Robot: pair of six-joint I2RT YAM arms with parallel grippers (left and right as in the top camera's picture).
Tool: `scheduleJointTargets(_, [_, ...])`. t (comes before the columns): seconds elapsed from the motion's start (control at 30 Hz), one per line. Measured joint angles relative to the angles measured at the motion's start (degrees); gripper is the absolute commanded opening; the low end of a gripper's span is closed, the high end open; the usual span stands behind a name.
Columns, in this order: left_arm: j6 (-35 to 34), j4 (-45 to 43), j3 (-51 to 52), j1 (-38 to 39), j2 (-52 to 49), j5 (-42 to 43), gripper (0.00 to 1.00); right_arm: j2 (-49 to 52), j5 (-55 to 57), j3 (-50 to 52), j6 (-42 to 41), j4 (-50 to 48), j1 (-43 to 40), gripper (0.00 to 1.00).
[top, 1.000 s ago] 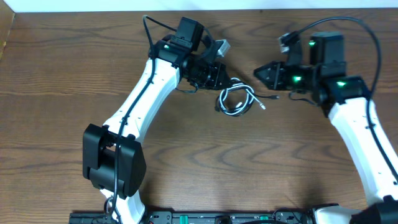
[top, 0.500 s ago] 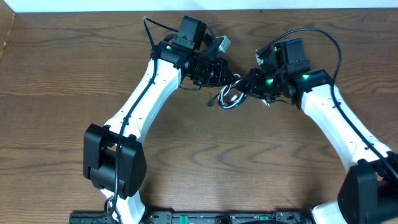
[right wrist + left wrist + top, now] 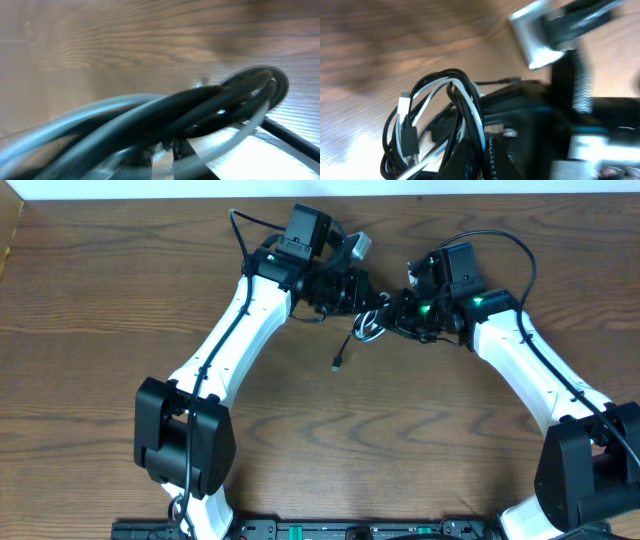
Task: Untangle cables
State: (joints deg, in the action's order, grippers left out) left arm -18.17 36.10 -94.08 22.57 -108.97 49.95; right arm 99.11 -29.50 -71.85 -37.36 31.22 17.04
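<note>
Nearest the front edge of the tabletop [image 3: 90, 380] stand the two shoulders. The left arm [image 3: 230, 330] lies along the same slant as a second ago, hardly moved. The right arm [image 3: 520, 360] was then drawn back to the right, well apart from the cords, and has since swung inward across the wood.

Further in, a loose plug [image 3: 338, 365] on a black tail hangs above the wood, nearer the front than half a second ago, with its tail drawn out straighter. A second ago no such tail trailed this way; the cords hung in an open coil above the tabletop.

Beyond the plug the cables [image 3: 370, 327] are now a tighter black-and-white knot, pulled back from where the coil hung and caught between the two arms. The left fingers [image 3: 356, 297] are closed on the cables. The left wrist view shows the loops [image 3: 465, 100] running down into the dark finger block, a white plug [image 3: 403, 107] and a black plug [image 3: 410, 140] side by side at the loop's outer edge.

The right fingers [image 3: 398, 315] now press against the knot from the other side. In the right wrist view the strands [image 3: 165, 110] cross close and blurred, and I cannot tell whether those fingers clamp a cord or only sit among them
</note>
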Motion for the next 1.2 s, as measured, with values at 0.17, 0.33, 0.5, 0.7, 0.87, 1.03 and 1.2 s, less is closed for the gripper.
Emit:
scheduleJointTargets(0.17, [-4.0,-6.7,0.0,-2.0,-0.2,10.4,0.08,1.4,4.3,-0.1,-0.7,0.9,-0.3,0.1])
scheduleJointTargets(0.33, [-7.4,-9.7,0.8,-4.2,-0.6,17.7,0.07,2.1,4.6,-0.8,-0.9,1.0,-1.9,0.07])
scheduleJointTargets(0.5, [-9.1,-11.5,0.8,-7.3,-0.5,25.3,0.07,4.8,7.3,-0.8,-0.9,4.0,-5.7,0.06])
scheduleJointTargets(0.7, [-9.9,-11.8,0.8,-10.8,-0.4,28.3,0.07,6.6,10.1,0.7,0.3,7.1,-10.5,0.05])
scheduleJointTargets(0.87, [-7.2,-9.0,0.8,-10.4,-0.4,26.3,0.07,6.6,10.7,0.8,2.8,8.8,-11.0,0.02])
scheduleJointTargets(1.03, [-3.1,1.0,0.6,-6.4,-0.4,11.1,0.08,6.6,9.8,0.8,6.1,12.5,-11.0,0.03])
scheduleJointTargets(1.2, [0.8,5.1,0.6,-0.2,-0.4,-4.8,0.08,6.6,10.7,0.8,10.4,22.1,-13.0,0.01])
